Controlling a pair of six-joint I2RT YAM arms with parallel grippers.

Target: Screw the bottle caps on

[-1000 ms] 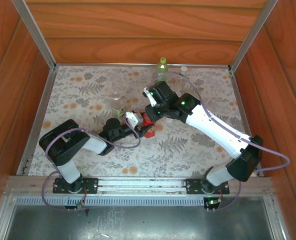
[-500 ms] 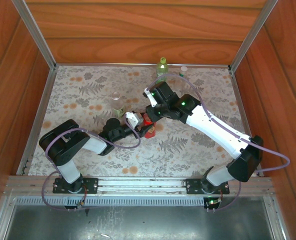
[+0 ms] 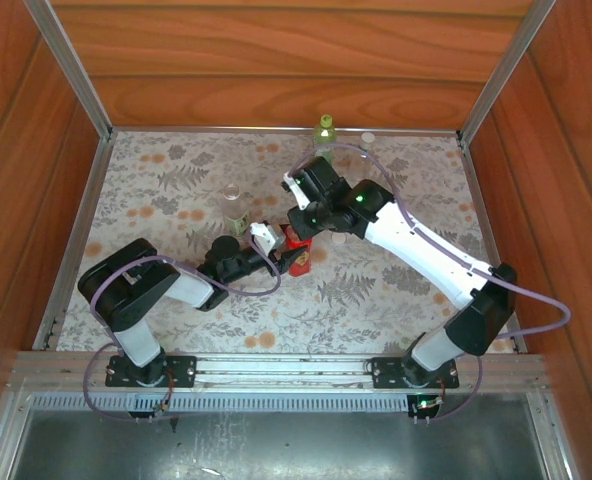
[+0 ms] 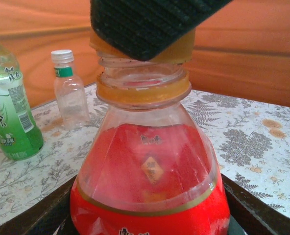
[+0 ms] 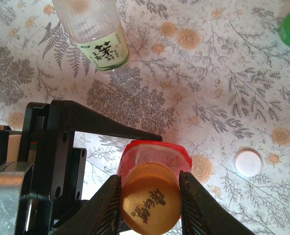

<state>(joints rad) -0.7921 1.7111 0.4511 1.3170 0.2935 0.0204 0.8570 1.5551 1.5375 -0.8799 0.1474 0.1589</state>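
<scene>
- Red bottle [image 3: 296,243] stands upright just left of centre in your overhead frame, on the flowered tablecloth [image 3: 166,190].
- Your left gripper [image 3: 288,258] reaches in from the lower left. Its dark fingers sit against both sides of the bottle's upper body, spread wide enough to take that width, so it has the bottle in hand.
- Your right gripper [image 5: 149,210] comes down from above. Its two black fingers [image 5: 106,205] are closed onto the orange cap [image 5: 150,200], one on each side, at the bottom centre of the right wrist frame.
- From the left wrist, the cap sits on top of the bottle's neck, half hidden by a ribbed black finger pad [image 4: 145,22]. Bare threads show below it, above the orange collar ring.
- A white cap [image 5: 248,162] lies loose on the cloth at the right of the right wrist frame, apart from the bottle.
- A labelled clear bottle [image 5: 93,29] stands at the upper left of that frame, apart from your grippers.
- A green bottle [image 4: 10,112] and a small clear bottle [image 4: 69,93], which wears a white cap, stand near each other at the left of the left wrist frame, by the back wall.
</scene>
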